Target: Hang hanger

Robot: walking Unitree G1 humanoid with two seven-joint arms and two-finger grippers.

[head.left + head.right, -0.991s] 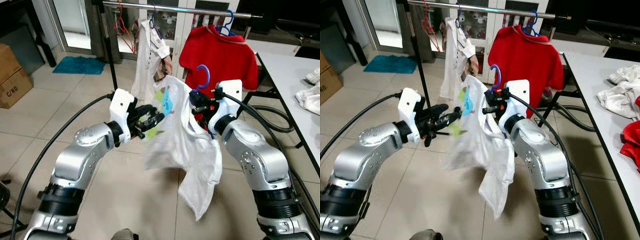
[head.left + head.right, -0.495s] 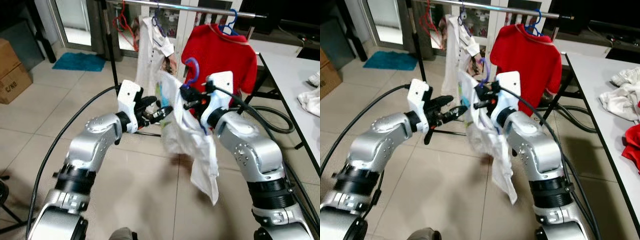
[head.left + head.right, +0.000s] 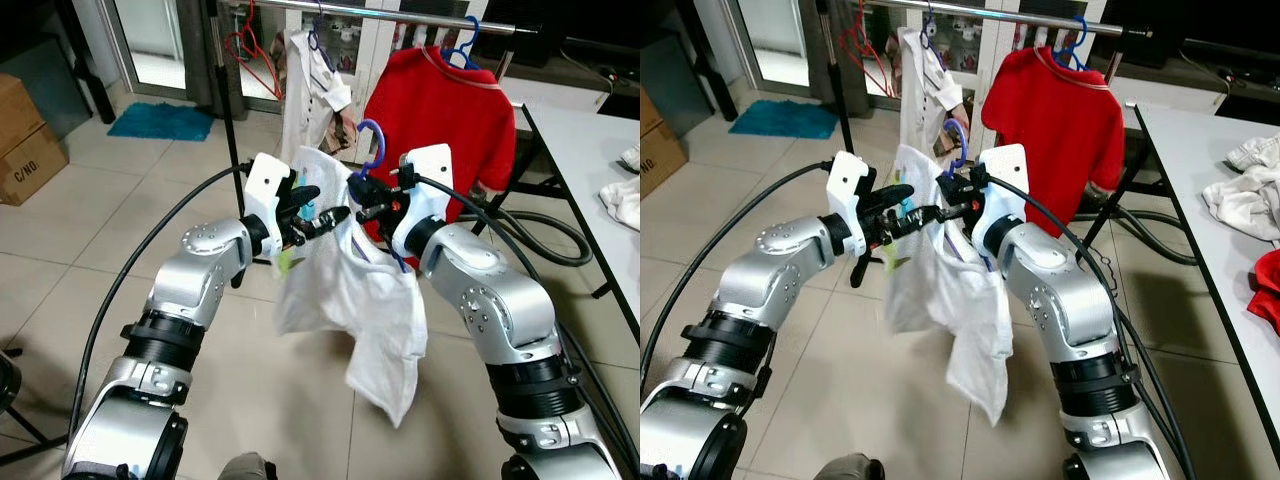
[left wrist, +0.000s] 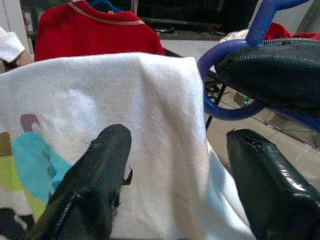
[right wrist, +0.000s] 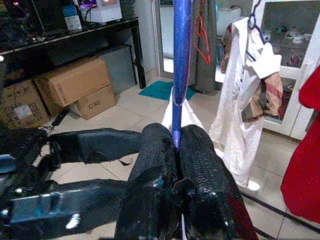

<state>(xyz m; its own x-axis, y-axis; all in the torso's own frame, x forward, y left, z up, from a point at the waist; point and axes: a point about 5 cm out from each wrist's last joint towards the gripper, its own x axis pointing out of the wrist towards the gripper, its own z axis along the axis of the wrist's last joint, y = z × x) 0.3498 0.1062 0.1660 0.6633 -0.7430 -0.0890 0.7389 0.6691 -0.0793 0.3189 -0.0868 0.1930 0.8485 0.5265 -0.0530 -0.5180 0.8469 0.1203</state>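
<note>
My right gripper [image 3: 362, 192] is shut on the stem of a blue hanger [image 3: 373, 140] just below its hook. A white T-shirt [image 3: 350, 295] with a coloured print hangs from that hanger. The right wrist view shows the pads [image 5: 200, 150] pressed together on the hanger [image 5: 181, 50]. My left gripper [image 3: 322, 208] is open at the shirt's left shoulder, its fingers [image 4: 112, 150] spread on either side of the cloth [image 4: 150, 100]. The hanger's hook sits below and in front of the metal rail [image 3: 400, 13].
On the rail hang a red shirt [image 3: 440, 100] on a blue hanger, a white garment [image 3: 305, 90] and red hangers [image 3: 250, 50]. A white table [image 3: 585, 130] with clothes stands at the right. A cardboard box [image 3: 25, 140] and a blue mat [image 3: 160, 122] lie at the left.
The left gripper has closed in on the shirt's shoulder beside the right gripper. The shirt has swung and now hangs more spread out. The view has shifted slightly.
</note>
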